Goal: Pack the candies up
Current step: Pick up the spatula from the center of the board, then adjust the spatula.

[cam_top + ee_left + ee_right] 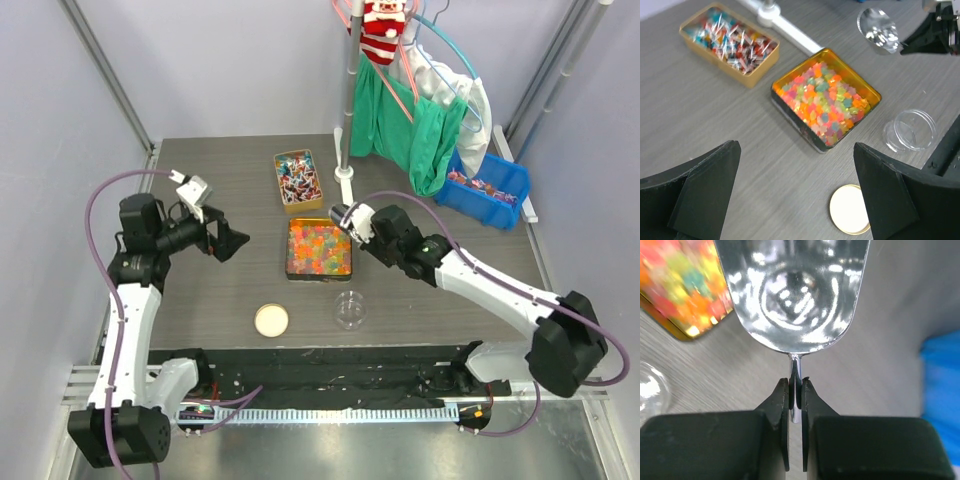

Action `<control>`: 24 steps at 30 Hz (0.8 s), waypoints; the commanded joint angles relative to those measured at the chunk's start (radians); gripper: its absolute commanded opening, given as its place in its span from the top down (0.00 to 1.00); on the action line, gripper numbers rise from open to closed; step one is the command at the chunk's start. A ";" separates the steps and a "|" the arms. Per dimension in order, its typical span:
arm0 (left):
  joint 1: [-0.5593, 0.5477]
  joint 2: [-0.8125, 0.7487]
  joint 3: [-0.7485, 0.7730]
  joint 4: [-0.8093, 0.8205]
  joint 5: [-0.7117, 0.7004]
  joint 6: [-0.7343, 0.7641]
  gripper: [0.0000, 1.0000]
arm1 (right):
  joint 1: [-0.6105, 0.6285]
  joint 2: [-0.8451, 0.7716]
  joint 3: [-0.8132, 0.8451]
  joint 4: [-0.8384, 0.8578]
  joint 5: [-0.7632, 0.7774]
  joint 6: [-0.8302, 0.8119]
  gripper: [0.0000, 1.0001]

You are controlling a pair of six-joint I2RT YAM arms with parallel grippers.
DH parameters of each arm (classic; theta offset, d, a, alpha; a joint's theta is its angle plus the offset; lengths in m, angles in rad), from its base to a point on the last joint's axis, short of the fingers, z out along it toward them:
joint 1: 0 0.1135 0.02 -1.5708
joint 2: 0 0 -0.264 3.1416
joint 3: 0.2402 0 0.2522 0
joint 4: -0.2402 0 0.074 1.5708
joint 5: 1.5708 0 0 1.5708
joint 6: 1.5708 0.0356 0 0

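Note:
The candies (298,180), in shiny red, blue and white wrappers, fill a gold tin (759,73) at the back of the table; more lie in a blue bin (487,187). My right gripper (796,385) is shut on the thin handle of a shiny metal scoop (795,290). The empty scoop (340,215) hangs just past the far right corner of the jelly tin (289,250). My left gripper (795,145) is open with nothing in it, above the table left of that tin.
The square tin holds orange, yellow and green jelly pieces (826,95). A clear empty jar (351,309) and a round cream lid (271,320) lie in front of it. A stand pole (346,120) with green cloth (405,125) rises at the back.

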 commanded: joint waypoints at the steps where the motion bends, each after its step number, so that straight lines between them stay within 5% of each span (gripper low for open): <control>1: -0.048 0.056 0.164 -0.086 0.087 0.116 0.00 | 0.091 -0.058 0.093 0.008 0.153 -0.146 0.99; 9: -0.141 0.246 0.316 -0.074 0.223 0.000 0.00 | 0.232 -0.057 0.104 0.065 0.249 -0.256 0.99; 24: -0.328 0.390 0.318 -0.034 0.147 -0.014 0.00 | 0.405 -0.063 0.041 0.174 0.298 -0.278 0.99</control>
